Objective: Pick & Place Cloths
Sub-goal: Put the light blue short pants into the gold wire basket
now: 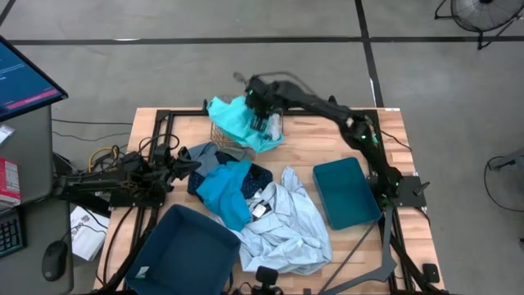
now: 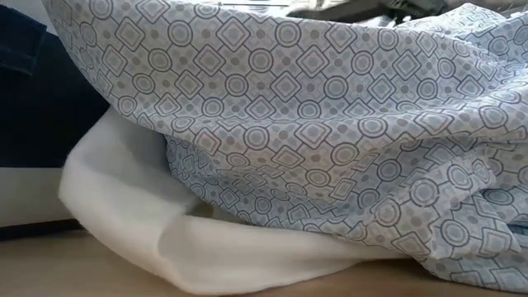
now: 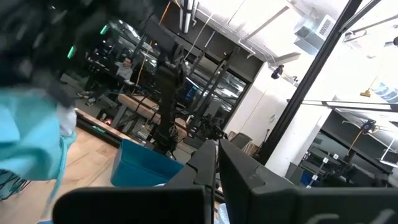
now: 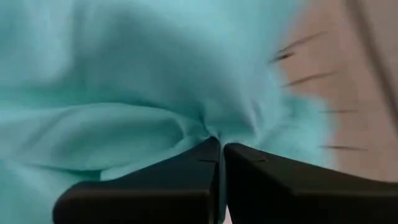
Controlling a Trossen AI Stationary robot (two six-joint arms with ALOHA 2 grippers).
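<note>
Spanning the middle of the high view: light wooden slatted counter [image 1: 303, 152], carrying everything below.

Sprawling over the near middle of the counter: pale grey-blue patterned fabric garment [image 1: 286, 225], filling the low view too [image 2: 330, 124] with a diamond-and-circle print, lying over a soft white cloth [image 2: 165, 231].

Sitting at the near left corner: rigid dark teal plastic bin [image 1: 184, 254], open side up. Lying flat toward the right side: second dark teal rectangular bin [image 1: 345, 192], well apart from the first.

Lying just left of the pale garment and touching it: bright blue crumpled cloth [image 1: 225, 192], partly over a navy dotted cloth [image 1: 258, 176], with a grey cloth [image 1: 205, 153] beside them.

Draping over the gold wire basket [image 1: 223, 141] at the far middle of the counter: turquoise soft fabric cloth [image 1: 237, 121], bunched and spilling down toward the right.

Reaching in from the right side to that basket: right pincer [image 4: 219, 149], fingers together and clamped on a fold of the turquoise cloth [image 4: 124, 93].

Held high at the left edge of the counter, pointing inward: left pincer [image 3: 216, 165], fingers pressed together on nothing, near the grey cloth.
</note>
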